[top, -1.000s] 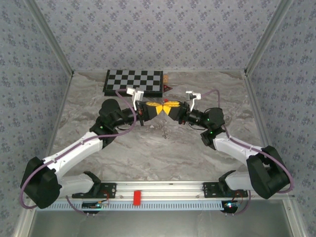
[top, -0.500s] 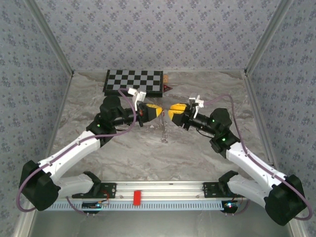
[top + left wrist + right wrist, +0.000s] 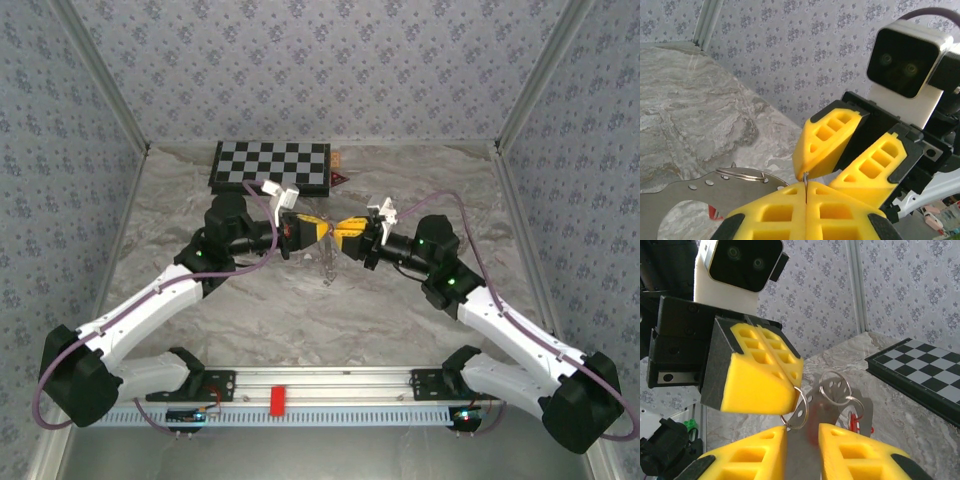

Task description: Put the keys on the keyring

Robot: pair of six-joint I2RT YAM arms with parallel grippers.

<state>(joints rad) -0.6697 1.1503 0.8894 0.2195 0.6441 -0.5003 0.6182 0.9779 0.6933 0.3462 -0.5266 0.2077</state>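
Right hand (image 3: 343, 236) swings back in: half a second ago it sat clear of the left hand (image 3: 320, 232), and now the yellow tips are almost nose to nose above the middle of the table (image 3: 300, 330). Both arms reach forward and bend inward, elbows wide, hands level and pointing at each other. Left fingers are pressed flat together, pinching the keyring (image 3: 796, 413) at its top. From the left wrist it reads as a thin upright line in the seam. The keyring hangs below those tips, long axis steeply down, leaning a little. Right fingers stand a narrow gap apart just under it, gripping nothing; whether a tip brushes the loop I cannot tell. Behind, a grey plate (image 3: 840, 407) with holes dangles off a second ring (image 3: 834, 386), and a red key (image 3: 854, 422) hangs beside it, its blade too small to make out.
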